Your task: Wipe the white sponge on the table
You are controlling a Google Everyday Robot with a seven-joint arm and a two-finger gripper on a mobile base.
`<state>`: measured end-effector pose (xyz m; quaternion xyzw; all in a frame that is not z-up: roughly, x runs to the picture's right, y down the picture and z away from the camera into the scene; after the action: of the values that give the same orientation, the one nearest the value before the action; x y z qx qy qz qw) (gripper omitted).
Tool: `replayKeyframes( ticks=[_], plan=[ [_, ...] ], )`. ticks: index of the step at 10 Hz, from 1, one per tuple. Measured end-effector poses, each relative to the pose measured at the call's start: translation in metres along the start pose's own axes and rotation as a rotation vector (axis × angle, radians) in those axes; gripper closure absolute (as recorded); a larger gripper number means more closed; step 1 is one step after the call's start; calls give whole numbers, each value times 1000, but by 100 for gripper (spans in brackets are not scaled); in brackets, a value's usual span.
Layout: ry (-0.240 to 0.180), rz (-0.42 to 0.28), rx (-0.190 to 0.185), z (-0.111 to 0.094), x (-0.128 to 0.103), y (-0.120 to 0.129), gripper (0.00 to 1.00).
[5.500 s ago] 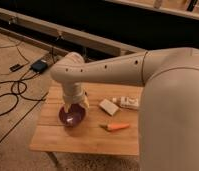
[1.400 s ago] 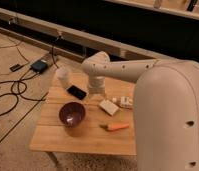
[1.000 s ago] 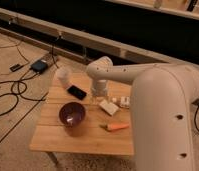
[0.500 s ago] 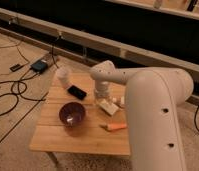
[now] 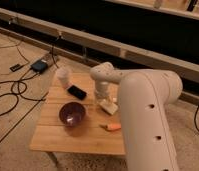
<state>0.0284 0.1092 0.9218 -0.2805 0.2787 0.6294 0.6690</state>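
You are at the reach-and-grasp step. The gripper [image 5: 99, 102] hangs low over the middle of the table [image 5: 58, 137], pointing down, with its fingers spread apart and nothing pinched between them. The white sponge [image 5: 109, 106] lies flat on the planks just beside the gripper's tip, on the side toward the big arm housing. It looks close enough to touch, though you cannot tell whether one finger already straddles its near edge. No wiping looks to have begun; the sponge is not yet in the grip.

The next move, as I judge it, calls for centring the spread fingers over the sponge, settling down until they bracket it, then closing — gently, since a soft block may squash or skid. After that you need a sideways stroke that keeps the sponge pressed on the wood.

Mind the neighbours: the dark bowl [image 5: 72, 113] and the black phone [image 5: 77, 92] sit near, and a small orange piece [image 5: 112, 127] lies toward the front edge — choose a stroke path between them.
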Motion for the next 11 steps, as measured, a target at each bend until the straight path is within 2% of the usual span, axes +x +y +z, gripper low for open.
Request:
replayKeyframes(
  ticks=[1, 5, 6, 8, 11],
  plan=[
    [2, -5, 13, 2, -1, 0, 43],
    [-1, -3, 45, 1, -5, -1, 85],
    [-3, -4, 44, -2, -4, 1, 90],
    [-6, 10, 43, -8, 1, 6, 91],
    [20, 62, 63, -9, 17, -11, 91]
  ],
)
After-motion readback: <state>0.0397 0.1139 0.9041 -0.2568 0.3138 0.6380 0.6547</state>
